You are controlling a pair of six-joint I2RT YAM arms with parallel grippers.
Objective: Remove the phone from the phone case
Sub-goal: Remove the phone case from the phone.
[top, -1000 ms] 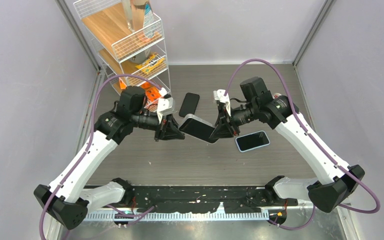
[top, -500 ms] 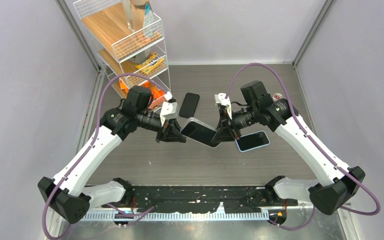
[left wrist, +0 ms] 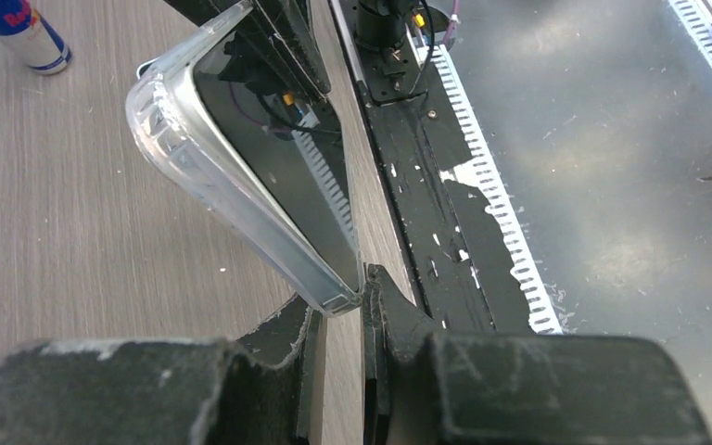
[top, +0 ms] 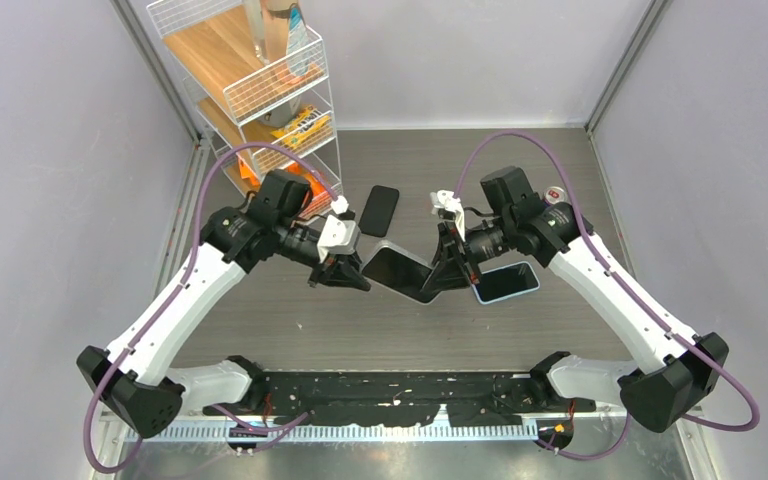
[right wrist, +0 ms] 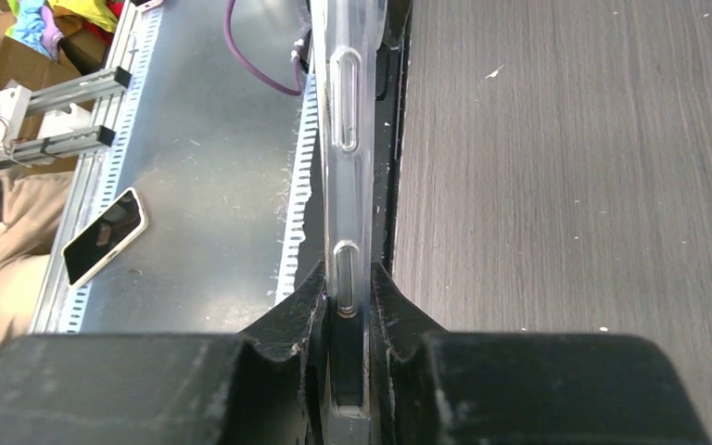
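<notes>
We show the phone (left wrist: pixel 283 162) seated in its clear phone case (left wrist: pixel 171 130), held above the table's centre between both arms. The left gripper (left wrist: pixel 341 301) pinches the case's 9 o'clock corner, and the right gripper (right wrist: pixel 347 289) is clamped on its 3 o'clock edge, over the side buttons. We judge extraction not yet begun: no case edge looks peeled away. A black phone (top: pixel 379 208) lies at 12 o'clock, a blue-rimmed phone (top: pixel 506 282) at 3 o'clock

phone case (top: pixel 400 272): centre | spare phone (top: pixel 380 208): behind case | rack (top: pixel 278 78): back-left
</notes>
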